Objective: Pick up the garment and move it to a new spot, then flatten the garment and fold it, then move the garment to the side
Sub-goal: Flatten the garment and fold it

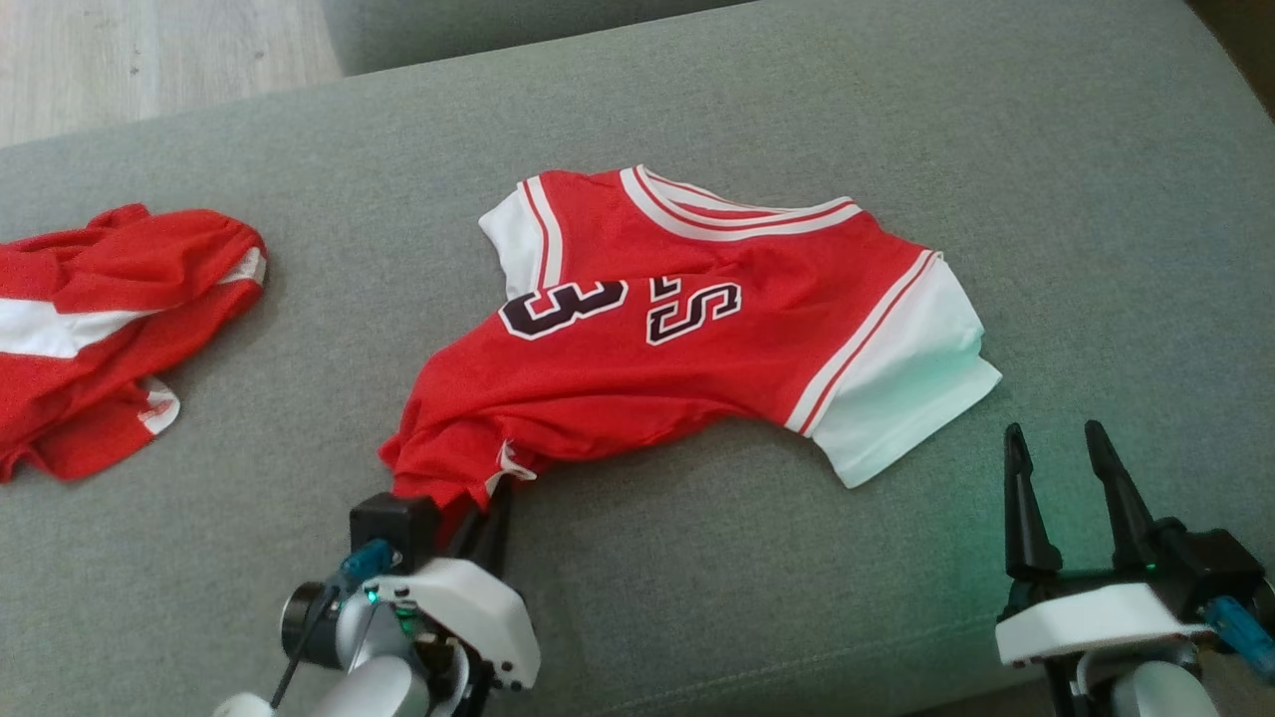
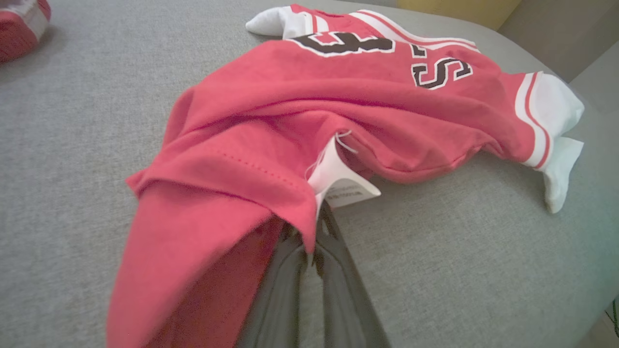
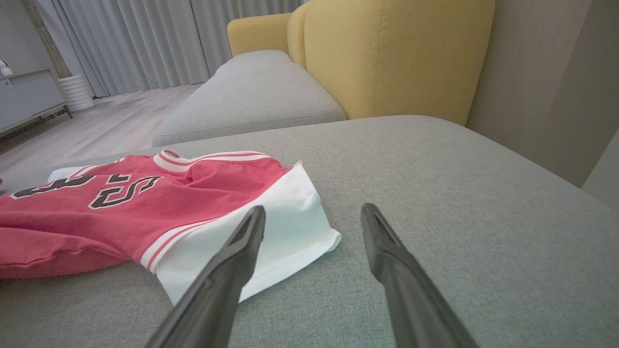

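Red jersey [image 1: 687, 349], white sleeves, black lettering; grey cushion [image 1: 996, 149]; yellow backrest [image 3: 387, 53].

Garment [image 1: 697, 339] is showing as soft matt red knit cloth, its white sleeves smoother. Label [image 2: 341, 186] at the hem is looking like thin white fabric or paper. Cushion [image 1: 896, 119] is reading as coarse grey weave, matt. Right gripper [image 1: 1054, 443] is showing fingers of matt dark plastic, its housing shining as smooth white plastic. Floor [image 1: 149, 50] is showing pale wood grain.
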Robot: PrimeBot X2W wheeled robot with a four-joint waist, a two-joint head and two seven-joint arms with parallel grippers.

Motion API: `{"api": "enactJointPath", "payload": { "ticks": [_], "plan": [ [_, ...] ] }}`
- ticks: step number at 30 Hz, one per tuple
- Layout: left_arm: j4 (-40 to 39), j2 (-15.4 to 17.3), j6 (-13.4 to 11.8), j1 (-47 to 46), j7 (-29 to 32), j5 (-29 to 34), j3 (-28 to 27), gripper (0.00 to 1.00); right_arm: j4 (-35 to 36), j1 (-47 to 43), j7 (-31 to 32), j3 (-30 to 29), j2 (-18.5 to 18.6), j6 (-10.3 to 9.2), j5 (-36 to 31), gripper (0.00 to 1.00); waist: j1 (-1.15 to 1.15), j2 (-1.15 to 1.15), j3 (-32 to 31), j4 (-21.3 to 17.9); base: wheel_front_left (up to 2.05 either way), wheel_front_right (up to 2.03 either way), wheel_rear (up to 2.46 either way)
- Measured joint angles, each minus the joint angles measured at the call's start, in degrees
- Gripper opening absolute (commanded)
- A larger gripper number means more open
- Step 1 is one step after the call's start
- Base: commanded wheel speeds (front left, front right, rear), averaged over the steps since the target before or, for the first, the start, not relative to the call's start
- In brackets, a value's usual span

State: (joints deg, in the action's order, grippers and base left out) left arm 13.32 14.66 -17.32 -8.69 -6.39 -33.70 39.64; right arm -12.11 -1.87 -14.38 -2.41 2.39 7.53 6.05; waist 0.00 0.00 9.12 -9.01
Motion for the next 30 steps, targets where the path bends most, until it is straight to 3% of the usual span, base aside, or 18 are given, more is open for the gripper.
{"api": "enactJointPath", "payload": {
  "ticks": [3, 7, 14, 20, 30],
  "plan": [
    [-2.2, 0.23, 0.02, 0.03, 1.1, -1.0, 0.05, 0.0, -0.04, -0.01, 0.0, 0.0, 0.0, 0.0, 0.0, 1.0, 0.0, 0.0, -0.27, 0.08, 0.0, 0.0, 0.0],
    [-14.46, 0.53, 1.25, 0.29, 4.79, -5.67, -0.99, 0.0, -0.24, -0.2, 0.0, -0.12, 0.0, 0.0, 0.0, 1.0, 0.0, 0.0, -1.36, 0.43, 0.0, 0.0, 0.0],
    [-28.85, 6.32, 1.82, -0.4, 12.29, -11.18, -6.31, 0.0, -0.4, -0.21, 0.0, 0.25, 0.0, 0.0, 0.03, 1.0, 0.0, 0.0, -2.45, 0.45, 0.0, 0.0, 0.0],
    [-25.39, 9.22, 4.24, -8.19, 17.05, -17.22, -12.8, 0.0, -0.4, 0.01, 0.0, 0.96, 0.0, 0.0, 1.14, 1.0, 0.0, 0.0, -1.74, -1.78, 0.0, 0.0, 0.0],
    [-9.36, 10.05, 8.16, -26.06, 17.19, -15.3, -14.64, 0.0, -0.64, 1.94, 0.0, 0.92, 0.0, 0.0, 2.13, 1.0, 0.0, 0.0, 1.3, -6.53, 0.0, 0.0, 0.0]
  ]
}}
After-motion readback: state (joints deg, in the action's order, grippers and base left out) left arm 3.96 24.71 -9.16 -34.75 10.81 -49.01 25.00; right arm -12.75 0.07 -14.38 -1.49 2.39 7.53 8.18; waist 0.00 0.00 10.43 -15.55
